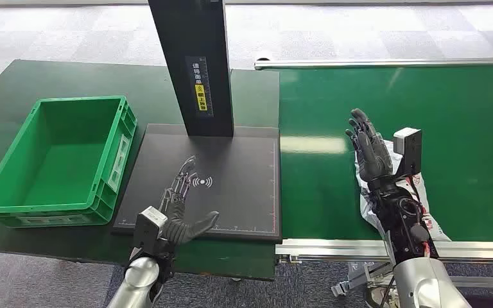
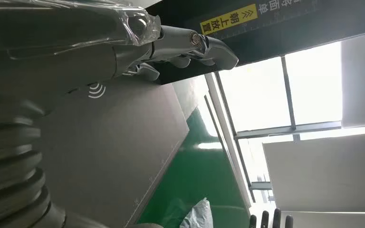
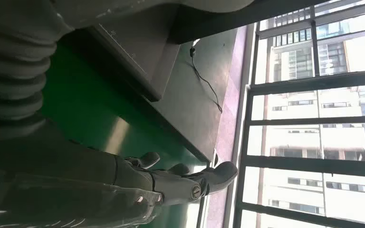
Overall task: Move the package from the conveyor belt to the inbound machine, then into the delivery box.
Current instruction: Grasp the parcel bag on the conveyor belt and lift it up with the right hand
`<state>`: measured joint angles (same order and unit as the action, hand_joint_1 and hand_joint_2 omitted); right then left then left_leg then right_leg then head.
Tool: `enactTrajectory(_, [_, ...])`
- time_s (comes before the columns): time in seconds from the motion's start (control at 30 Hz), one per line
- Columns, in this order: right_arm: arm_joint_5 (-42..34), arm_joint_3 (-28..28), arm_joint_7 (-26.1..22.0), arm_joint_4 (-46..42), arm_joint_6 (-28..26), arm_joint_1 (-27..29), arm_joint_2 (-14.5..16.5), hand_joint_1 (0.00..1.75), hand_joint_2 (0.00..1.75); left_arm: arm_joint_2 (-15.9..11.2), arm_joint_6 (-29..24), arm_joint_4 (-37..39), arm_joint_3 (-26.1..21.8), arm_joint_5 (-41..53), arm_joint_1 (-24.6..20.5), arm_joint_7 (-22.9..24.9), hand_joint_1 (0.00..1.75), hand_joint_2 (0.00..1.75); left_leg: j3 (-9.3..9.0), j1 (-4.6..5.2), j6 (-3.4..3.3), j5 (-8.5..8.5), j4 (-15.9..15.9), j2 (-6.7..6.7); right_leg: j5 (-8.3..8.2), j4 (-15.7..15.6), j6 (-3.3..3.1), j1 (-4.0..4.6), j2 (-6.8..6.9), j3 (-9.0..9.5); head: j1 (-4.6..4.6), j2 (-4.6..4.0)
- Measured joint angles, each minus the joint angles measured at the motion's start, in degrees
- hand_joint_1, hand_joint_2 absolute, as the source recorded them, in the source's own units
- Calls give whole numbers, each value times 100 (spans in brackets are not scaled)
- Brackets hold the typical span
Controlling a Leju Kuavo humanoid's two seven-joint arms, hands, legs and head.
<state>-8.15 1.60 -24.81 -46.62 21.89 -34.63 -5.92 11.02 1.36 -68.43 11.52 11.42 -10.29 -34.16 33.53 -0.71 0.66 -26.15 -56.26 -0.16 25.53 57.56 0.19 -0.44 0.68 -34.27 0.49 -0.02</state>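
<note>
Though the right hand (image 1: pixel 371 151) is open, its arm hides most of the package (image 1: pixel 367 199).

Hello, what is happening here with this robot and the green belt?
The robot is sorting a package. Its right hand is open above a white package lying on the green conveyor belt, not gripping it yet. Its left hand hovers open over the black inbound machine plate. The green delivery box on the left has nothing in it.
</note>
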Motion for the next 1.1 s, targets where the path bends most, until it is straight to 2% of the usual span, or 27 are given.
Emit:
enactTrajectory(0.37, [51, 72, 73, -275, -138, 195, -10, 0, 175, 22, 36, 87, 2, 10, -77, -2, 0, 175, 0, 0, 0, 0, 0, 0, 0, 0, 0, 0, 0, 0, -1, 0])
enactTrajectory(0.6, [425, 243, 77, -259, -527, 104, -50, 0, 175, 22, 45, 89, -1, 16, -94, 0, 0, 175, 0, 0, 0, 0, 0, 0, 0, 0, 0, 0, 0, 0, -1, 0])
enactTrajectory(0.8, [1476, 541, 245, -92, -1516, -130, -79, 0, 175, 31, 46, 80, -9, 72, -95, 62, 0, 175, 1, 0, 0, 0, 0, 2, 0, 0, 0, 0, -1, 1, -1, 0])
enactTrajectory(0.93, [1970, 724, 319, 125, -1807, -287, -56, 0, 175, 50, 52, 80, -22, 120, -94, 87, 0, 175, 1, 0, 0, 0, 0, 2, 0, 0, 0, 0, 0, 1, -1, 1])
enactTrajectory(1.0, [2395, 849, 563, 276, -1977, -350, -49, 0, 175, 50, 59, 91, -28, 139, -95, 84, 0, 175, 1, 0, 0, 0, 0, 1, 0, 0, 0, 0, 0, 1, -1, 0])
enactTrajectory(1.1, [3232, 1126, 1177, 593, -2078, -481, -74, 0, 175, 50, 76, 132, -38, 161, -101, 69, 0, 175, 0, 0, 0, 0, 0, 2, 0, 0, 0, 0, -1, 0, 0, 0])
